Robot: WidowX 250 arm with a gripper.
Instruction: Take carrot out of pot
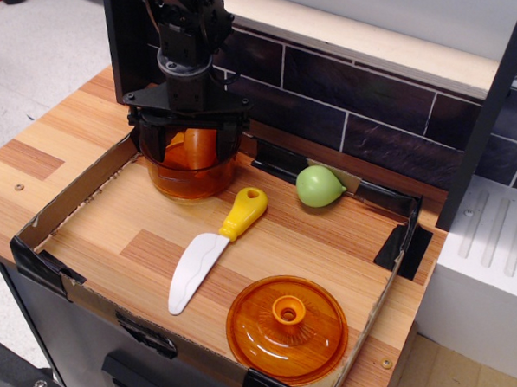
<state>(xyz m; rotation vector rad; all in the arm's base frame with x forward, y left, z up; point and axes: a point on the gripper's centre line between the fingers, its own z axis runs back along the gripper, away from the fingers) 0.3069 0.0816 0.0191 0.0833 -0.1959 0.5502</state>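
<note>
The translucent amber pot (190,183) stands at the back left corner of the cardboard tray. The orange carrot (201,146) leans inside it, with its top near the rim. My gripper (190,145) hangs straight over the pot with its fingers lowered into it. One dark finger (154,143) is left of the carrot and the other is right of it. The jaws stand wide apart, as wide as the pot's inside, and are not closed on the carrot. The finger tips are blurred behind the amber wall.
A yellow-handled white toy knife (209,251) lies in the tray's middle. A green pear-shaped toy (318,186) lies at the back. The amber lid (287,328) sits at the front right. The cardboard tray wall (67,203) and the dark tiled back wall (366,121) bound the space.
</note>
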